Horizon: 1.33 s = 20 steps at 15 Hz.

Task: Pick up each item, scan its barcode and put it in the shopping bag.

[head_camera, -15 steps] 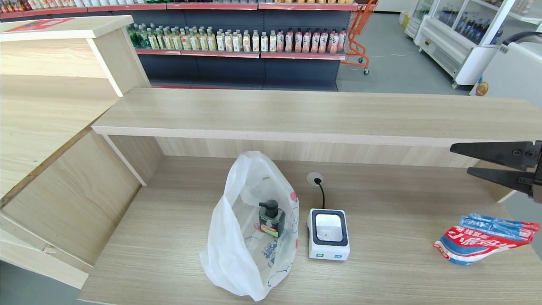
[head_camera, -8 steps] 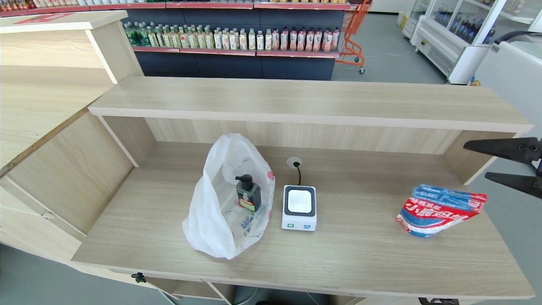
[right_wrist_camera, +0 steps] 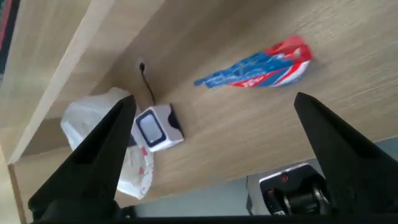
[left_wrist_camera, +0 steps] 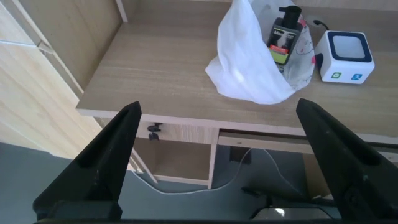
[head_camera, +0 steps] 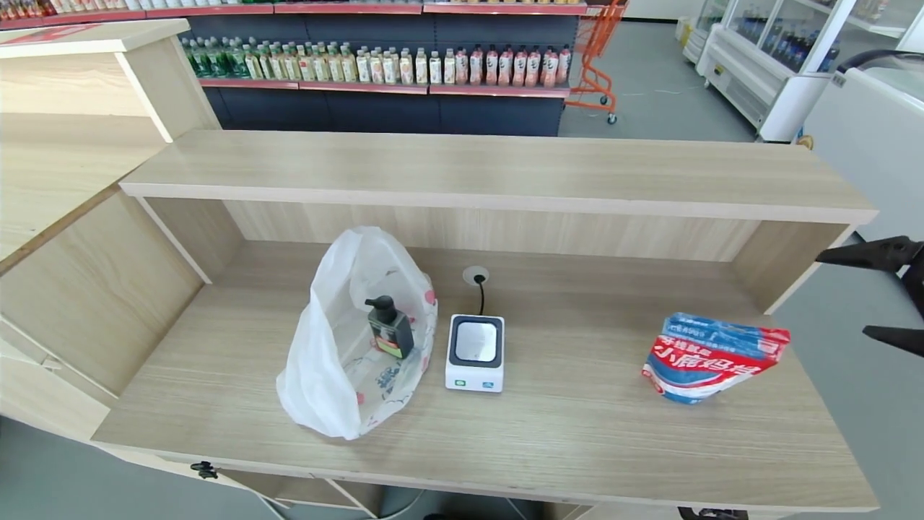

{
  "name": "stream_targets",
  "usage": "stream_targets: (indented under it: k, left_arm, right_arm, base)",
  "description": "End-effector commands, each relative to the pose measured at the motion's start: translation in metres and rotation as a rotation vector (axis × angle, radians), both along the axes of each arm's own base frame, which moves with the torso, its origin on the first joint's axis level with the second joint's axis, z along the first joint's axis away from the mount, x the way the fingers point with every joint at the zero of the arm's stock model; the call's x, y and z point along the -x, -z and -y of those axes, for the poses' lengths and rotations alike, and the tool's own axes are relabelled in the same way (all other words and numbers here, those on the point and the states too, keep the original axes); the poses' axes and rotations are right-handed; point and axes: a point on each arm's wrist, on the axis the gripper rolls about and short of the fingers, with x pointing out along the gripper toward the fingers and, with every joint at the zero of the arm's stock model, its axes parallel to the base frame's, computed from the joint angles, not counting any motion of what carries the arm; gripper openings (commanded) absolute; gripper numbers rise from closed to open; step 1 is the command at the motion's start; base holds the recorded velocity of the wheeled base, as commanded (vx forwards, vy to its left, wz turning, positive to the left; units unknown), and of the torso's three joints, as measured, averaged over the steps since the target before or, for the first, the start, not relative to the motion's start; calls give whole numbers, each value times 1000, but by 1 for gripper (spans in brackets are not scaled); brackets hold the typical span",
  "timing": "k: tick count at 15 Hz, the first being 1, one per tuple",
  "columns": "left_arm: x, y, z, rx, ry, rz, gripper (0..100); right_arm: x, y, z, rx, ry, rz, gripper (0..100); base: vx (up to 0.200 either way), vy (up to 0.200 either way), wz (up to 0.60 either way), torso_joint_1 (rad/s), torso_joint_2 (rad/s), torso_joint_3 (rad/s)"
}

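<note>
On the tabletop [head_camera: 563,433], toward its left half, a white plastic shopping bag [head_camera: 317,375] stood open with a dark pump bottle [head_camera: 390,332] upright inside it. The bottle's label carried a green and a red band, and its lettering was too small to make out. Just beside the bag sat a white barcode scanner [head_camera: 475,354], glass face up, with one green and one blue square on its front. Its black cable [head_camera: 480,296] ran to a hole at the back. Well apart, near the right end, lay a red, white and blue pouch [head_camera: 711,357] printed with large white characters on a red band.

Off the right end of the tabletop hung the right end effector [head_camera: 841,295], spread wide and holding nothing. The left end effector [left_wrist_camera: 219,107] hung off the front edge near the bag, equally wide apart and empty.

Compared with a second earlier, the head camera had pulled back and swung, so more of the front edge showed; the bag, scanner and pouch kept their places relative to each other. The right end effector's fingers had stayed spread wide.
</note>
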Motion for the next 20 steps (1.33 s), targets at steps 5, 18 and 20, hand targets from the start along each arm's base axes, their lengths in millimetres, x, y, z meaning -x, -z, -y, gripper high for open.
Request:
stream_targets:
  k: [5,18,20]
  left_arm:
    - [0,0,0,1,0,0,100]
    - [0,0,0,1,0,0,100]
    - [0,0,0,1,1,0,100]
  right_arm:
    - [-27,27,-11,-160,167,-271,100]
    - [-129,120,-64,-134,327,-587,100]
    - [-139,130,-75,-100,305,-566,100]
  base:
    - [0,0,0,0,0,0]
    - [0,0,0,0,0,0]
    - [0,0,0,0,0,0]
